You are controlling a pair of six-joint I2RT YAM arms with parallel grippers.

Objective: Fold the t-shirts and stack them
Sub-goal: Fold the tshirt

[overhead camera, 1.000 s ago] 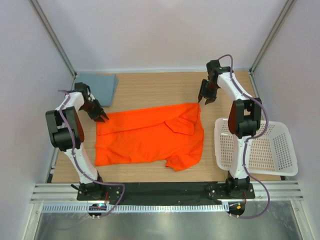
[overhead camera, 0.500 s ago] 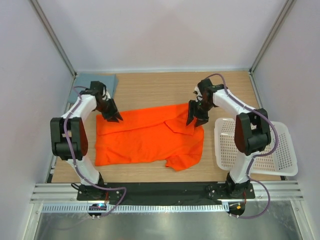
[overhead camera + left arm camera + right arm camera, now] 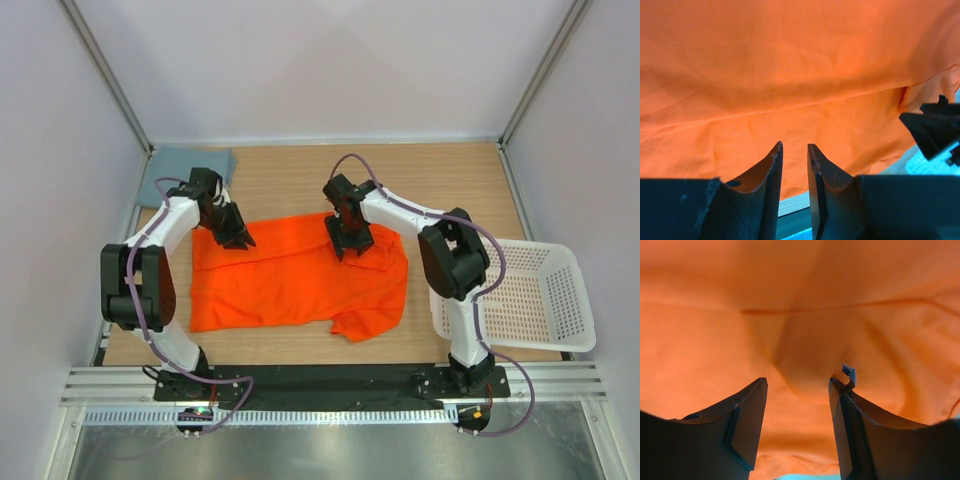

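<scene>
Finding 1, cloth: the orange shirt (image 3: 290, 280) lies spread on the table (image 3: 290, 175), roughly central, long side running left to right. It is not flat: one sleeve is turned over onto the body at the far right, and the near right corner is bunched and sticks out toward me. I see creases across the body in both wrist views.

Finding 2, second garment: the grey-blue shirt (image 3: 185, 168) sits folded in the far left corner, close to the orange one.

Finding 3, left gripper (image 3: 240, 238): it is over the far left edge of the orange shirt, pointing down at it. In its wrist view the fingers (image 3: 767, 170) stand only slightly parted, with nothing between them and orange cloth showing beyond the gap. The tips do not touch the fabric.

Finding 4, right gripper (image 3: 350, 243): it is over the far edge of the orange shirt, just beside the turned-over sleeve. Its fingers (image 3: 745, 415) are spread wide and hold nothing, and a raised fold of cloth lies beyond the gap.

Finding 5: the basket (image 3: 545, 290) sits at the right, partly over the table edge, near the shirt but not touching it
</scene>
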